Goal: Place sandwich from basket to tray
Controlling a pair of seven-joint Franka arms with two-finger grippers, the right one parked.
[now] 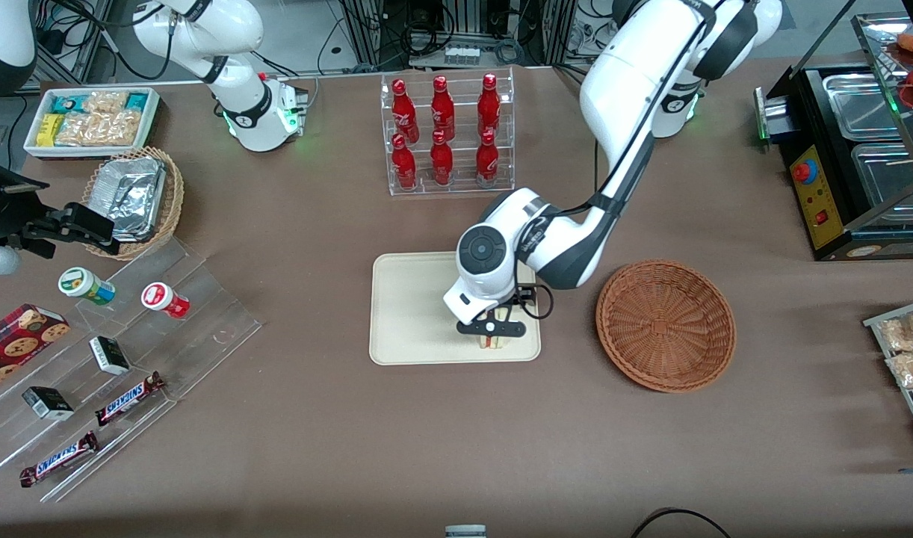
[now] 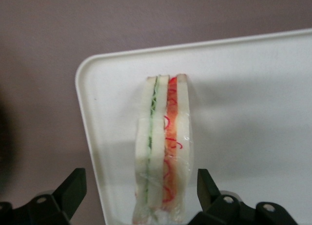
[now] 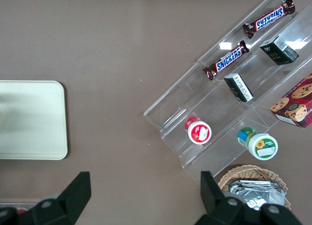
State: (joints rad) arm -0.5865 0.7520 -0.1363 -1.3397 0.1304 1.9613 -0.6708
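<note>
Gripper (image 1: 492, 334) low over tray (image 1: 412, 314), fingers (image 2: 70, 191) spread apart, not touching sandwich (image 2: 163, 147) (bread, red and green inside). Sandwich standing on tray near its corner; basket (image 1: 666, 325) beside tray.

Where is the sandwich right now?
The sandwich stands on edge on the tray, near the corner closest to the basket. The open gripper sits around it, fingers apart from the bread.

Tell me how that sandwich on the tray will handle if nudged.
The sandwich stands on a narrow edge on the tray, so it probably tips easily. Soft bread likely squashes. Its glossy wrap may be slippery. The end effector straddles it, fingers open and apart from it.
</note>
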